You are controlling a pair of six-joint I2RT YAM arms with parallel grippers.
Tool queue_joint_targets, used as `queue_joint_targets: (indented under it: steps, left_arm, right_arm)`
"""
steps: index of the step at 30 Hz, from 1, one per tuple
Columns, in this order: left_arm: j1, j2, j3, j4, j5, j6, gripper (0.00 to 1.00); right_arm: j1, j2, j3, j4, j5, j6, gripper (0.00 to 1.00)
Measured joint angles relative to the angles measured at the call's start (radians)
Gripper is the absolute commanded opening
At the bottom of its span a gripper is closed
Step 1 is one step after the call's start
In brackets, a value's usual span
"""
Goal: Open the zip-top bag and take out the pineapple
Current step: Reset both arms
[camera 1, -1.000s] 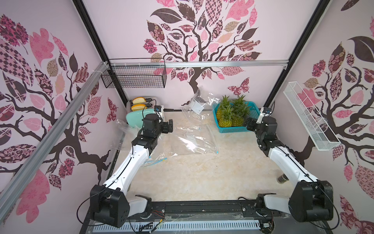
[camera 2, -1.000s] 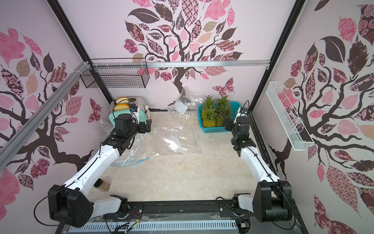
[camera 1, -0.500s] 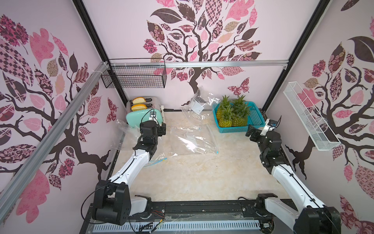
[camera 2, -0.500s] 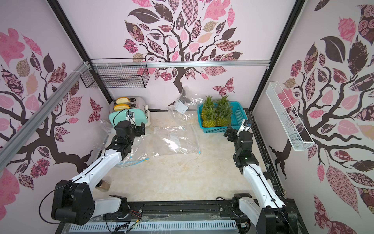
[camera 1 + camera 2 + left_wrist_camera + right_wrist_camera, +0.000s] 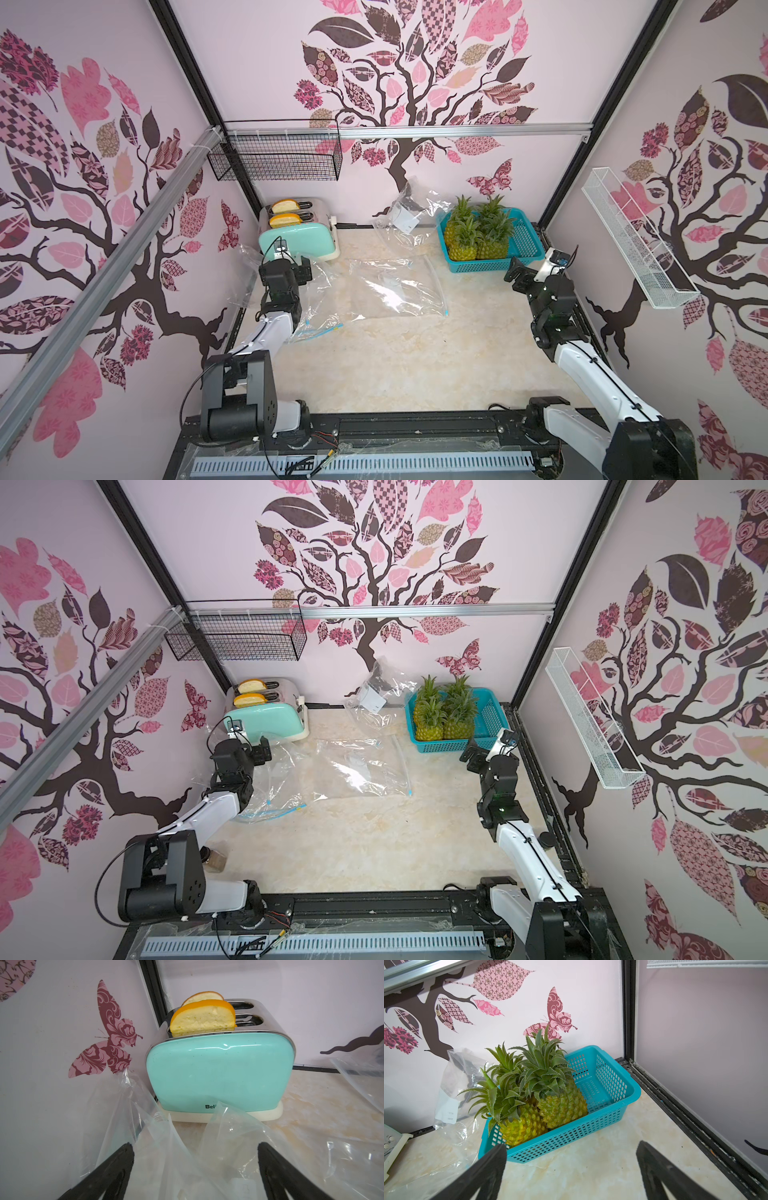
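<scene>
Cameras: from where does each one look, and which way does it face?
Top views: high behind the robot's base, looking down and forward over the table; both arms show.
Left wrist: low, facing the toaster over a clear bag; the open left claw shows.
Right wrist: low, facing the pineapples in the teal basket; the open right claw shows.
Shared: toaster and basket appear in both top views too.

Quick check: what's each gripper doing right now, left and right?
Left gripper: open, gripping nothing, over a crumpled clear plastic bag.
Right gripper: open, empty.
</scene>
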Motion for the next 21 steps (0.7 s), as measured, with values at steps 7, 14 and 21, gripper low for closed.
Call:
queue_joint_targets:
  steps: [7,14,21]
  left_arm:
    - [0.009,0.06,0.028,-0.087,0.074,-0.013,0.98]
    - [0.01,0.06,0.006,-0.123,0.131,-0.078,0.98]
    - [0.01,0.048,-0.06,-0.074,0.194,-0.122,0.98]
  right_arm:
    - [0.0,-0.069,-0.04,0.034,-0.012,-0.018,1.0]
    - [0.0,-0.068,-0.042,0.06,-0.019,-0.018,0.99]
    - [0.0,-0.08,-0.064,0.085,-0.011,-0.014,1.0]
